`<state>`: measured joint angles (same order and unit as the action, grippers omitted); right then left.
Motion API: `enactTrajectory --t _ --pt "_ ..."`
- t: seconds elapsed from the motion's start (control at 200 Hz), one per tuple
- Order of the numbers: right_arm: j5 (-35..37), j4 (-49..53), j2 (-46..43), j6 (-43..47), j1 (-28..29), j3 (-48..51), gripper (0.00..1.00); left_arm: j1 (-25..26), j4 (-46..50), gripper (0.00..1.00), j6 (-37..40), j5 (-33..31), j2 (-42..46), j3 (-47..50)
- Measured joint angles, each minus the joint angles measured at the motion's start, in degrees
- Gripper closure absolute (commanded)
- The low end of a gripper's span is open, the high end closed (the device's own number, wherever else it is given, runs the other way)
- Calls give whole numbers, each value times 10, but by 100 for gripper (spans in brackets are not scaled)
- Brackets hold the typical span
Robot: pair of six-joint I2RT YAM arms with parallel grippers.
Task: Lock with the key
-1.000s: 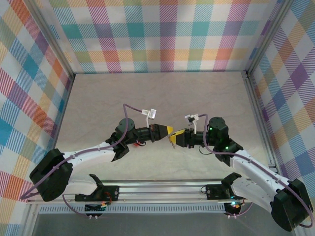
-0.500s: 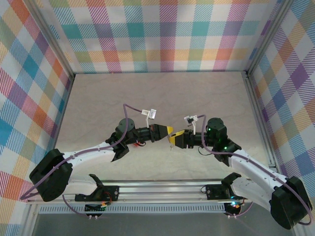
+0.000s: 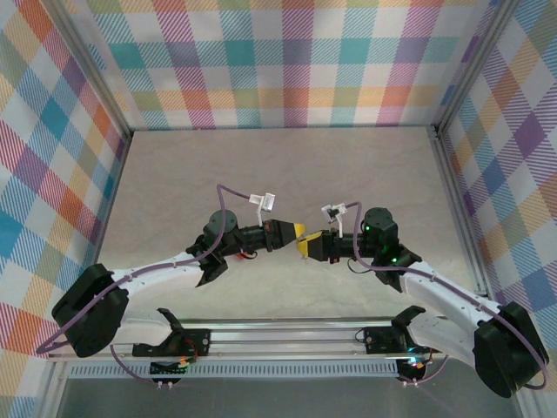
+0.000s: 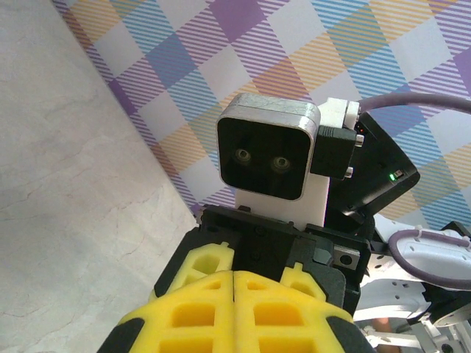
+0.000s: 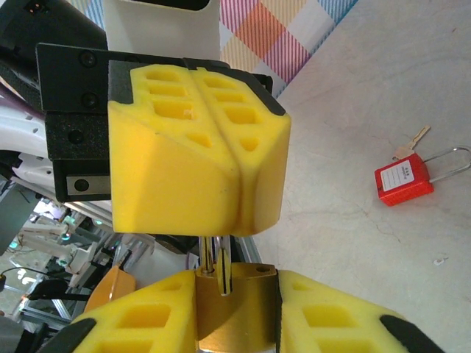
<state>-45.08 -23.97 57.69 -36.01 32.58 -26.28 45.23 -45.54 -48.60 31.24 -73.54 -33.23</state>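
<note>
1. Leftward shift of the right claw (image 3: 307, 246), now up against the left claw (image 3: 297, 231); it pinches the brass padlock (image 5: 235, 316) to steady the body
2. left claw pressed together on the key (image 5: 213, 255), blade meeting the padlock's upper face, apparently ready for insertion
3. red padlock (image 5: 402, 182) lies well apart on the worktop (image 5: 368, 95)

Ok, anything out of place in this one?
Only a spare: a red plastic padlock with a small key beside it lies flat on the table, unused. The brass padlock is between the right fingers, a silver key from the left fingers at its face, not yet in it.
</note>
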Motion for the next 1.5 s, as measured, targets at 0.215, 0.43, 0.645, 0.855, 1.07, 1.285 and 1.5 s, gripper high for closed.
enactTrajectory --t 0.215,0.43,0.645,0.855,1.07,1.285,1.5 --pt "2 4 -3 0 0 0 76 0 0 100 0 0 0 0" --pt "4 5 -2 -1 0 1 66 0 1 100 0 2 0 0" --pt "2 -6 3 -9 0 3 68 0 -2 100 -1 2 0 0" --pt "-2 -30 9 -16 0 3 72 -2 -16 100 -16 2 0 1" --pt "-6 -56 26 -29 0 3 78 -8 -36 100 -31 2 -10 1" --pt "10 -29 3 -25 0 3 84 -8 -35 100 -30 2 -10 2" --pt "42 34 -41 -7 7 3 88 -1 -7 100 -13 -9 5 2"
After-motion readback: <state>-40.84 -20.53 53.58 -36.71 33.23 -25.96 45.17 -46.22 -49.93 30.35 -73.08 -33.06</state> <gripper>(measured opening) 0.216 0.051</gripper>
